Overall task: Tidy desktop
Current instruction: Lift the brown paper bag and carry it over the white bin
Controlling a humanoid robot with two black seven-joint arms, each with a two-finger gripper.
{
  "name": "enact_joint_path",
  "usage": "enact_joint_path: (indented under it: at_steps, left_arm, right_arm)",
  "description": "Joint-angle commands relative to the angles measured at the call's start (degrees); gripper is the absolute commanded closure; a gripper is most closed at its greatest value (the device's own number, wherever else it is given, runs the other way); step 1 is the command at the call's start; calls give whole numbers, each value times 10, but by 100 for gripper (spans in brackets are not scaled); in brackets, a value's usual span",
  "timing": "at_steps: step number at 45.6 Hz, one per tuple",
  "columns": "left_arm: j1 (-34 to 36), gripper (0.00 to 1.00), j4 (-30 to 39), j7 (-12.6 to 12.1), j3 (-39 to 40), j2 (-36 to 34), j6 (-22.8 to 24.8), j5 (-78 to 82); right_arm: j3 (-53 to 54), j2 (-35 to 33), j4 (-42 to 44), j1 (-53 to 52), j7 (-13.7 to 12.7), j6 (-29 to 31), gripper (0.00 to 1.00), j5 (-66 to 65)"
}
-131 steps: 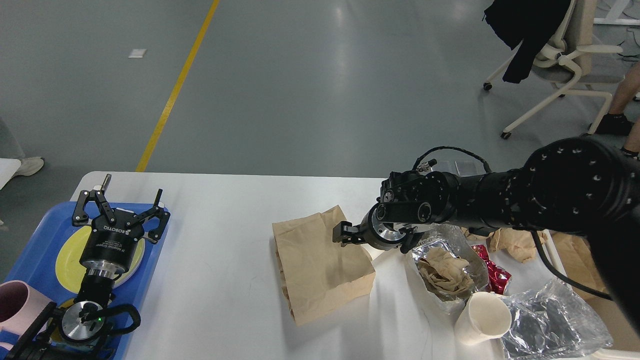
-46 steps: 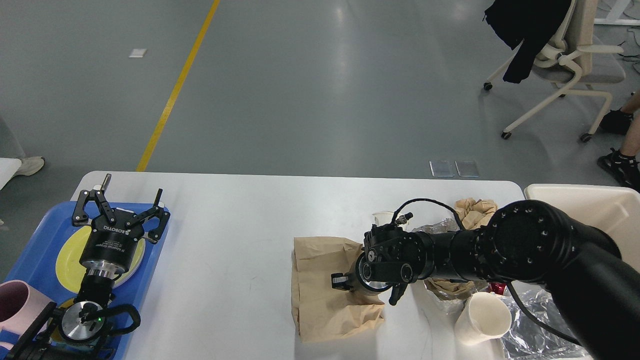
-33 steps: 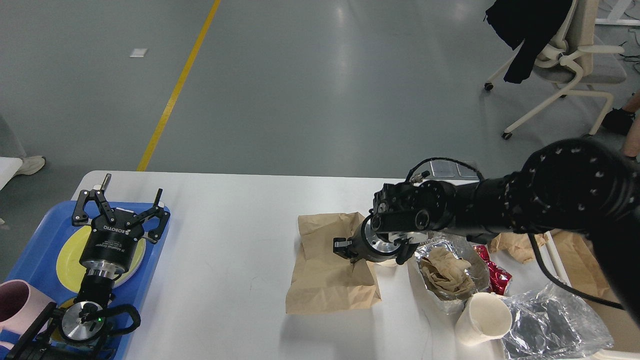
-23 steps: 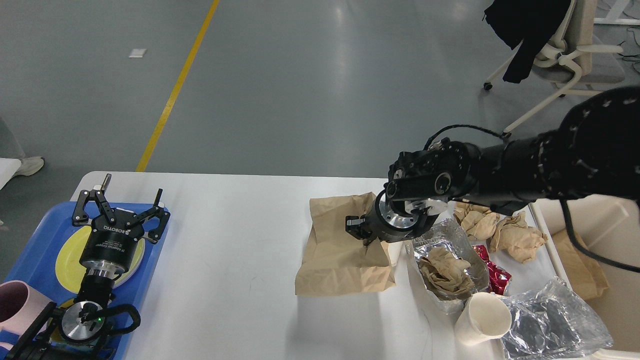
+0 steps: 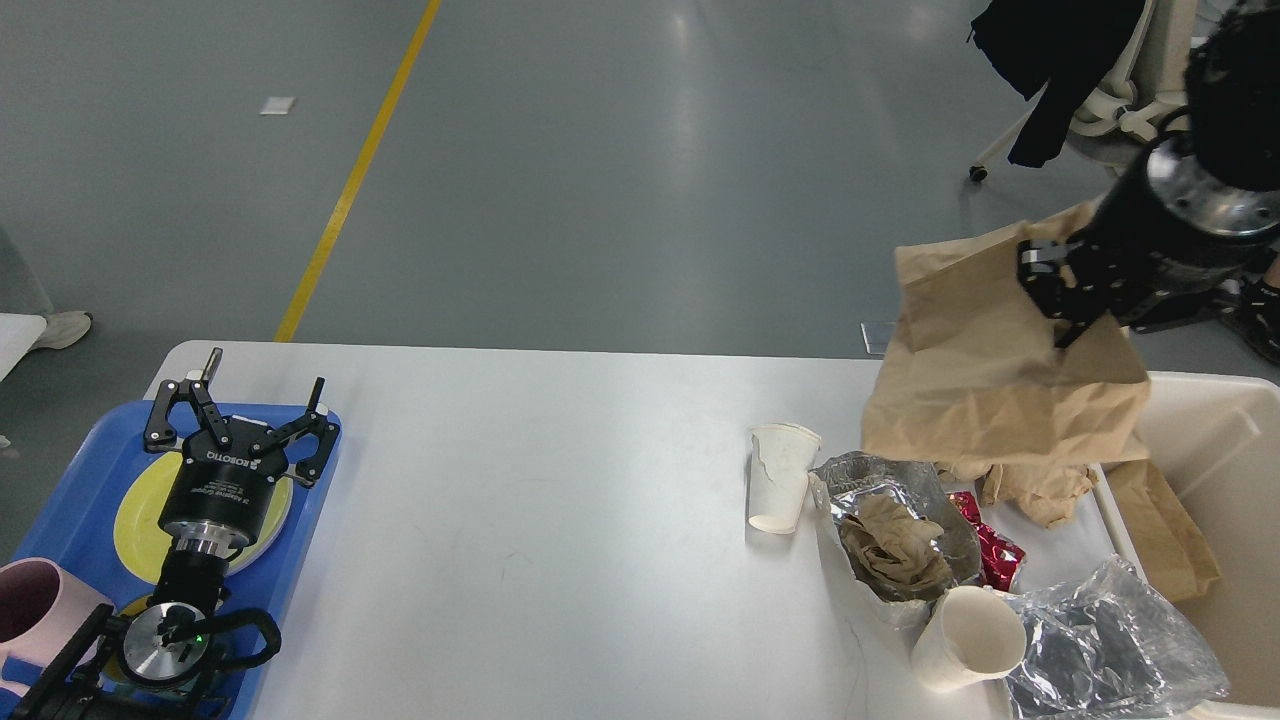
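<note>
The white desktop (image 5: 520,520) fills the lower part of the head view. My right gripper (image 5: 1060,295) is high at the right, shut on a flat brown paper bag (image 5: 990,370) that hangs in the air above the table's right end, beside the cream bin (image 5: 1215,440). My left gripper (image 5: 235,425) stands open over the blue tray (image 5: 60,480) at the left, with nothing between its fingers. On the right of the desktop lie a torn white paper cup (image 5: 780,475), crumpled foil holding brown paper (image 5: 895,535), a red wrapper (image 5: 990,550) and another white cup (image 5: 970,650).
A yellow plate (image 5: 135,520) and a pink mug (image 5: 35,600) sit on the tray. Crumpled clear plastic (image 5: 1110,650) lies at the front right. A brown bag (image 5: 1160,525) lies inside the bin. An office chair (image 5: 1120,90) with a black garment stands beyond the table.
My right gripper has lifted the brown paper bag off the desktop and carried it up and to the right, toward the bin. A torn white cup now shows. The left arm has not moved.
</note>
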State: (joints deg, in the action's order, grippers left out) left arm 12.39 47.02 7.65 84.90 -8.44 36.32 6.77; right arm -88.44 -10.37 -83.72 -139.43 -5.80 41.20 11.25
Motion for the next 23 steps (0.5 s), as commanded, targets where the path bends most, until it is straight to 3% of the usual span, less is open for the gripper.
enact_joint_path:
  at_steps: [1, 7, 12, 18, 23]
  left_arm:
    - [0, 3, 0, 0, 0, 0, -3, 0]
    - [0, 3, 0, 0, 0, 0, -3, 0]
    - [0, 3, 0, 0, 0, 0, -3, 0]
    - [0, 3, 0, 0, 0, 0, -3, -1]
    - [0, 3, 0, 0, 0, 0, -3, 0]
  right_arm:
    - [-60, -93, 52, 52, 1, -31, 100, -12]
    - [-55, -248, 191, 163, -3, -42, 100, -77]
    - [-2, -325, 318, 266, -4, -44, 100, -105]
    - [102, -372, 470, 477, -4, -71, 100, -103]
    - [218, -368, 565, 649, -4, -140, 100, -105]
